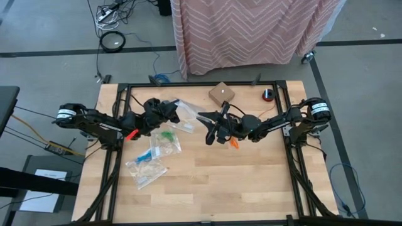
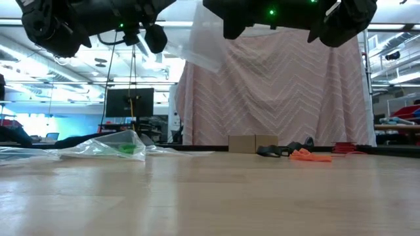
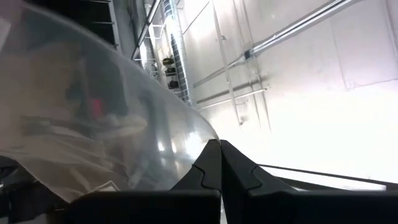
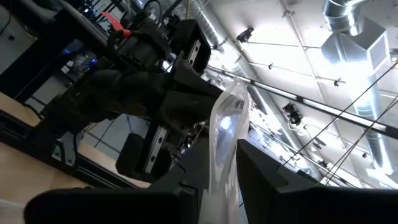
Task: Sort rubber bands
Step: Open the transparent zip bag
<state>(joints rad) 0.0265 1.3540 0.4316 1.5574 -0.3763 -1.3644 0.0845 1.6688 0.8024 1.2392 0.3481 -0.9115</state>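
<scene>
Rubber bands (image 1: 235, 144), orange, lie on the counter (image 1: 251, 176) below the right gripper (image 1: 209, 120) from above; green ones sit in a zip bag (image 1: 166, 139) near the left gripper (image 1: 171, 108). Low view: orange bands (image 2: 308, 155) lie limp, likely light and floppy, best pinched by one strand. Left wrist: jaws closed on a clear bag (image 3: 112, 124). Right wrist: jaws narrow, pinching the same bag's (image 4: 225, 143) edge. No legible writing.
</scene>
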